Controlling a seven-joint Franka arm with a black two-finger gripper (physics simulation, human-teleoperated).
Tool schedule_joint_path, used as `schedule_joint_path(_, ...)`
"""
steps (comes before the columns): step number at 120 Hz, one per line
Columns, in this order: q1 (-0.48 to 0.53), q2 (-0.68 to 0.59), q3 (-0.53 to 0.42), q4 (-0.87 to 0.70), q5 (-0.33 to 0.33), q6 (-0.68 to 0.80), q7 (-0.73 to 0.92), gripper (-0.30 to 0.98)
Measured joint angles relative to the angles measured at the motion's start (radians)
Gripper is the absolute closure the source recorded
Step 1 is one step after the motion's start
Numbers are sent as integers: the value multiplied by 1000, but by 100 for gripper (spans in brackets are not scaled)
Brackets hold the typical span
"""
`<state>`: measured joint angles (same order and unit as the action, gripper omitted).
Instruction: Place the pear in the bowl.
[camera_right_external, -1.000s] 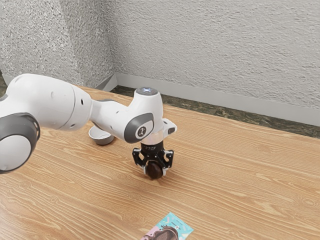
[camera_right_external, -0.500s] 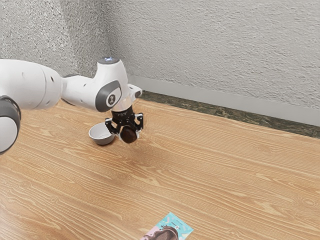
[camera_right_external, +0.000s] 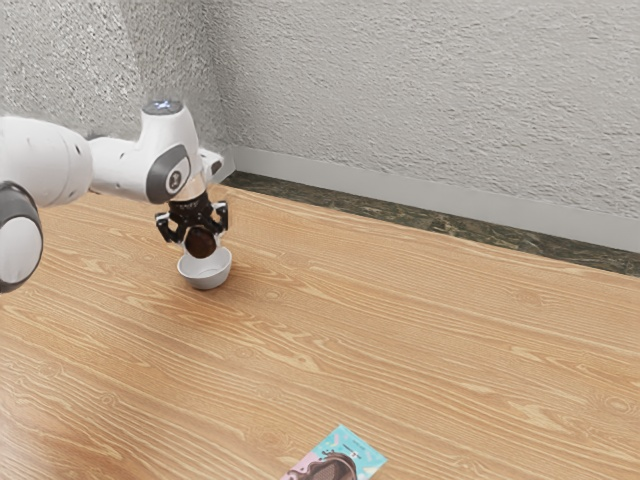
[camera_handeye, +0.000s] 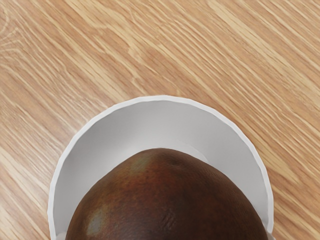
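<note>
Holding: one black two-finger claw (camera_right_external: 201, 242), directed downward over the bowl (camera_right_external: 205, 278), its two fingers closed in on the pear from opposite sides.

Item, one pear (camera_handeye: 165, 200), dark brown with a reddish patch and paler flecks, rounded. Carried between the fingers, above the bowl's opening; in the wrist view it lies across the bowl's hollow, with the rim curving around it. Whether its underside touches the bowl cannot be told.

Item, one bowl, round, white inside and light grey outside, upright on the table, directly below the claw.

Item, one arm (camera_right_external: 125, 165), white with dark grey joint covers, reaching in from the exterior view's left of the bowl and standing higher than it.

Item, one table (camera_right_external: 400, 330), wood-grained, beneath the bowl and spreading out around it.

Item, one flat packet (camera_right_external: 362, 460), turquoise and pink with a dark brown print, lying well apart from the bowl, toward the exterior view's right and nearer that camera; partly cut off by the view's lower edge.

Item, one wall (camera_right_external: 430, 100), rough, pale grey, beyond the bowl and the table's far edge.
</note>
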<state>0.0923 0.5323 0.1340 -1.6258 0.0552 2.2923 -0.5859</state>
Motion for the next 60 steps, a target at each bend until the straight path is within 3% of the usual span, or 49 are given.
schedule_joint_path(19,3,31,-3,4,-3,6,-1,31)
schedule_joint_path(45,3,38,-4,4,-11,24,6,14)
schedule_joint_path(60,-1,-63,-18,-19,-12,8,11,9)
